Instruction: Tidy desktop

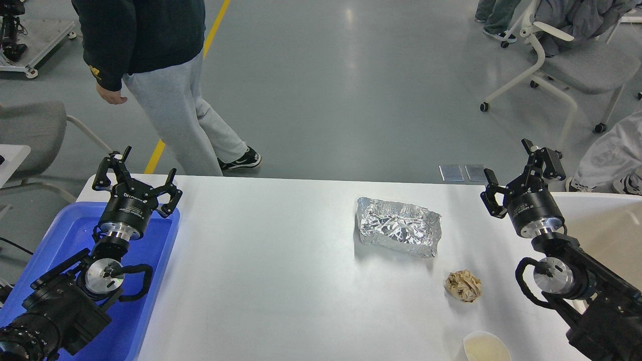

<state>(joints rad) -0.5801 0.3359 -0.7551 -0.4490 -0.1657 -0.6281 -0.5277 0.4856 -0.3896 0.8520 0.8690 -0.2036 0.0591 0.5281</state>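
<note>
Paper cup [485, 347] sits nearest, then a crumpled wad [463, 286] and foil tray [398, 226] on the white worktop [261, 271]. Both grippers, left [135, 175] and right [519, 170], hover with fingers wide, nothing grabbed yet; right probably goes for the wad.

One desktop [261, 271] carries one crumpled foil tray [398, 226] toward its far edge, one brown paper ball [463, 286] nearer its right edge, and one paper cup [485, 347] at its near edge. One blue tray [150, 281] overlaps its left edge.

The cup [485, 347] and blue tray [150, 281] are cut off by the bottom edge.
</note>
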